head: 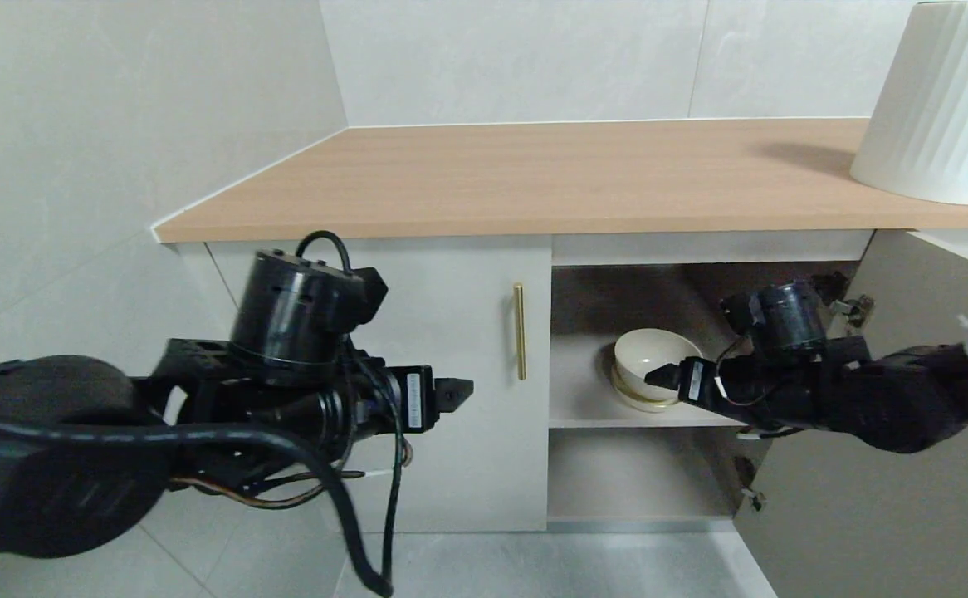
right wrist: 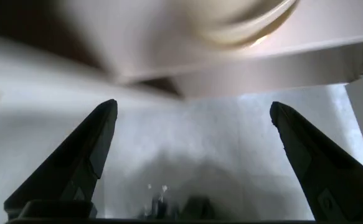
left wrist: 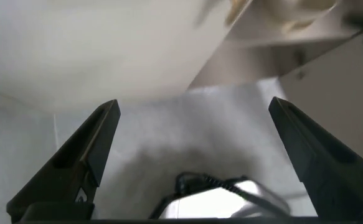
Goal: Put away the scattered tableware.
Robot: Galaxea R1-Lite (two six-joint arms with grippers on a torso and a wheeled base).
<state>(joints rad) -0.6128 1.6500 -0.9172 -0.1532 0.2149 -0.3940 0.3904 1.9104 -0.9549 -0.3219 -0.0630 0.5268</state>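
A cream bowl [head: 655, 355] is stacked on a plate [head: 646, 401] on the upper shelf [head: 584, 399] of the open cabinet. The bowl's rim [right wrist: 249, 25] also appears in the right wrist view. My right gripper [head: 658, 378] hovers just in front of the bowl and holds nothing; its fingers [right wrist: 84, 158] are spread wide. My left gripper [head: 459, 392] hangs before the closed left cabinet door [head: 442, 332], open and empty, with its fingers [left wrist: 81, 155] far apart.
The right cabinet door [head: 907, 415] stands swung open beside my right arm. A gold handle [head: 519, 330] runs down the closed door. A white ribbed container [head: 945, 104] sits on the wooden countertop [head: 534, 174]. The lower shelf [head: 625, 473] is bare.
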